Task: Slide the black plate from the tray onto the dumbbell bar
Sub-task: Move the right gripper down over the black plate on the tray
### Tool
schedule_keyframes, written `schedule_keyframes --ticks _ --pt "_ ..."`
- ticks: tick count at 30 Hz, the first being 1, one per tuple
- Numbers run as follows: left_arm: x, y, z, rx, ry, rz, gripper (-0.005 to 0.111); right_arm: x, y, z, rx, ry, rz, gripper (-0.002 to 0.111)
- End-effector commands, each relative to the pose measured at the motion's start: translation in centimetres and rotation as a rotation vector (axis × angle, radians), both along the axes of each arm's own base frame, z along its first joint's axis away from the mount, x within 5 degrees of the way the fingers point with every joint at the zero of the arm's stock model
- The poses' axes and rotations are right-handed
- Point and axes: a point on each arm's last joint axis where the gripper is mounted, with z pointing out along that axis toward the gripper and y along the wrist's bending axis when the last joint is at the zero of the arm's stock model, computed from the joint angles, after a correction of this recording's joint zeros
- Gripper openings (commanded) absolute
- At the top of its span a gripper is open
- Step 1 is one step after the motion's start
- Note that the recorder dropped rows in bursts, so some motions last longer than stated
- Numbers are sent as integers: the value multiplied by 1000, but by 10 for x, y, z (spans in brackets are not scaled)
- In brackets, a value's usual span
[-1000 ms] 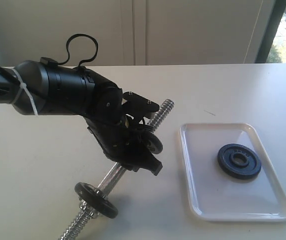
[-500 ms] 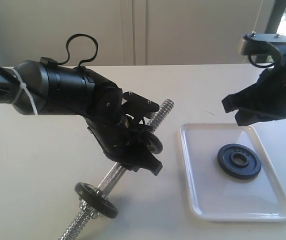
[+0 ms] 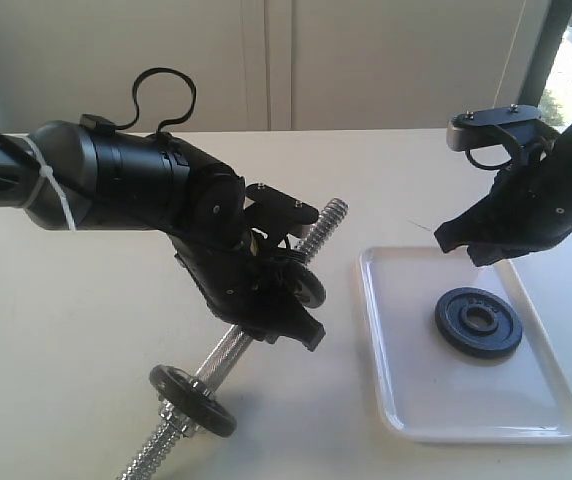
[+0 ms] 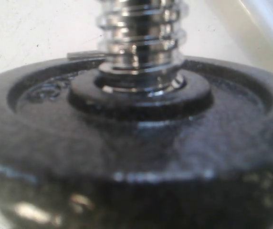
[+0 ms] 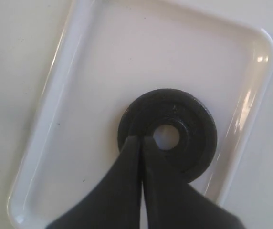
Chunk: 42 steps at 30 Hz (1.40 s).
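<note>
Two arms engaged: my left gripper (image 3: pixel 291 305) clamps the tilted chrome steel dumbbell bar (image 3: pixel 216 358); my right gripper (image 5: pixel 141 140), jaws together, hovers over the round black cast-iron plate (image 3: pixel 478 322) lying in the white plastic tray (image 3: pixel 416 385). Pickup is in hand; next I reckon those jaws must part and straddle its rim

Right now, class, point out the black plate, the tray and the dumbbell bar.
black plate (image 3: pixel 452 322), exterior view, flat face beside the centre hole.
tray (image 3: pixel 431 392), exterior view, bare floor in front of the plate.
dumbbell bar (image 3: pixel 330 216), exterior view, free threaded end.
</note>
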Motion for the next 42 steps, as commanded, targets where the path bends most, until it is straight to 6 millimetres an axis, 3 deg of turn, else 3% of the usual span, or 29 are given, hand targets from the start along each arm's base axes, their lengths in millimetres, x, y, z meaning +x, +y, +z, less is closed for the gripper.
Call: schedule_keyframes --ticks 1,2,5,7,17,19,23,25,36,42 --pt "-1 -3 32 -107 -71 13 0 4 0 0 -8 -22 8 4" --pt "-1 -3 32 -107 -71 13 0 3 0 0 -4 -19 7 8" --pt "-1 -3 32 -107 -71 13 0 -2 2 -3 4 42 25 38" --pt "-1 -3 32 -107 -71 13 0 1 2 -1 17 11 17 50" --pt "-1 -3 32 -108 -72 13 0 2 1 -1 0 -5 21 50" --pt "-1 -3 32 -108 -72 13 0 1 1 -2 5 8 16 55" --pt "-1 -4 32 -110 -70 14 0 1 1 -2 10 13 2 91" --pt "-1 -4 32 -110 -70 14 0 1 1 -2 14 15 -7 103" --pt "-1 -4 32 -110 -70 14 0 5 -5 -5 -32 8 -98 105" --pt "-1 -4 32 -110 -70 14 0 12 -6 -28 -50 75 -131 105"
